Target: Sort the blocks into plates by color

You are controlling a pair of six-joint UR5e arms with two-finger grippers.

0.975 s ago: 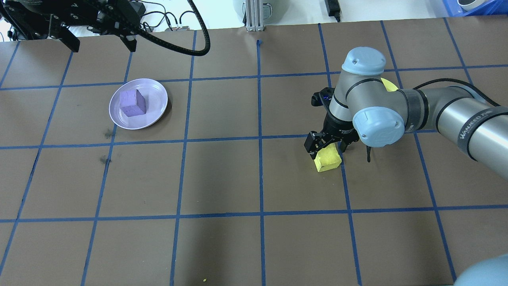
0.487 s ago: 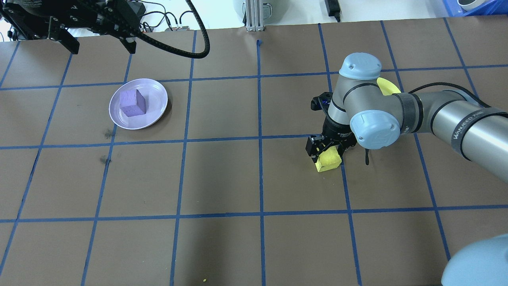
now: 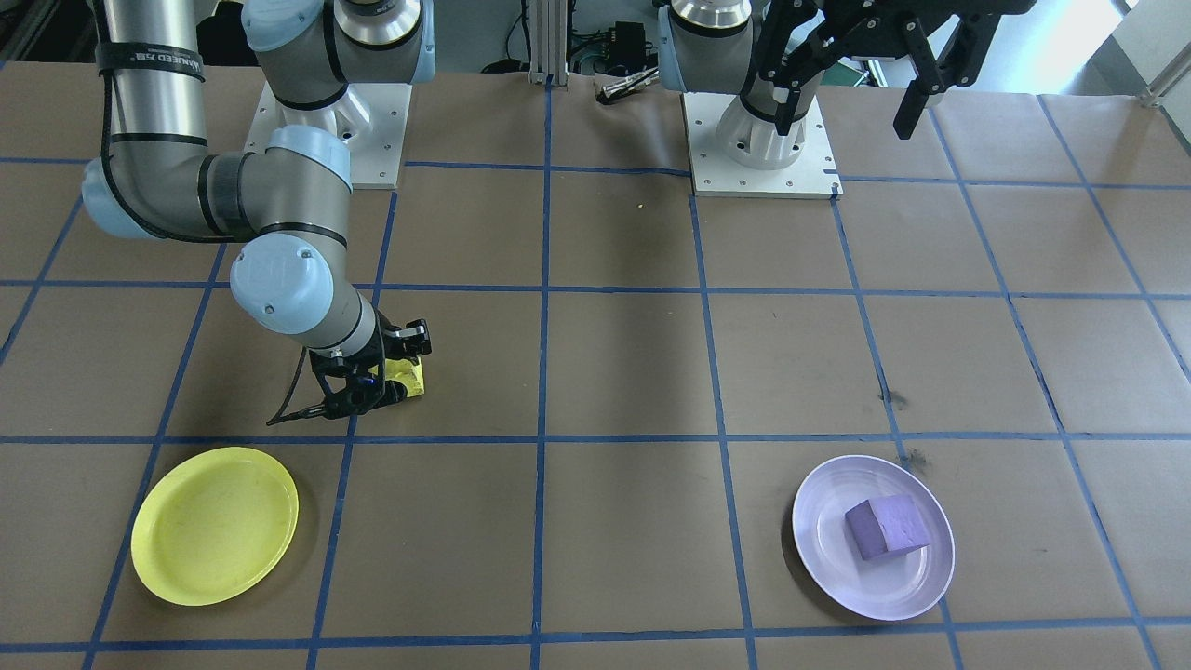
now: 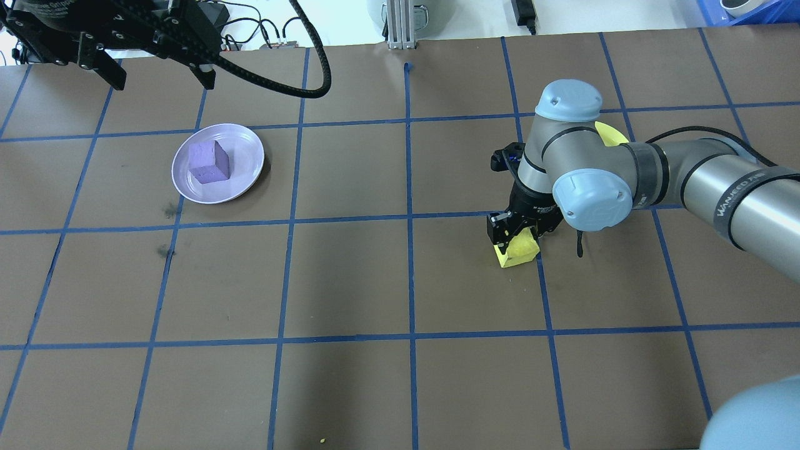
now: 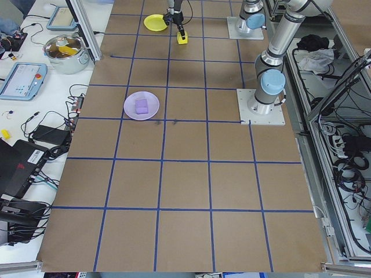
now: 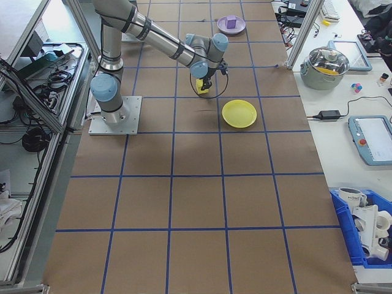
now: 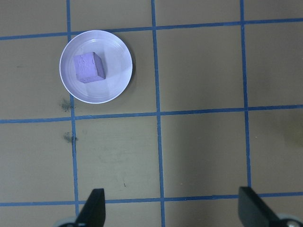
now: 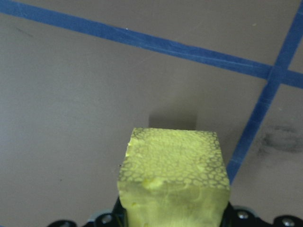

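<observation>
Right gripper [image 4: 516, 236] clenches yellow block [image 4: 518, 249] just above table [image 4: 350, 281], open room around. Yellow plate [image 3: 215, 524] near, bare. Purple block [image 4: 209, 162] sits in lavender plate [image 4: 244, 169]. Left gripper [image 4: 159, 70] spread wide, high at far edge.

Right gripper [image 4: 516, 232] has closed in on the yellow block [image 4: 517, 249] — a second ago its fingers stood spread either side of the block's far end, now they sit tight against it with no gap showing. Block has shifted slightly toward the gripper and looks tilted, near corner raised; in the right wrist view it sits between the jaws with its shadow apart on the paper, so it seems lifted off the table [image 4: 350, 281]. Right arm's wrist has edged a little toward the robot's left. Left gripper [image 4: 159, 65] has drifted slightly — fingers still spread wide.
</observation>
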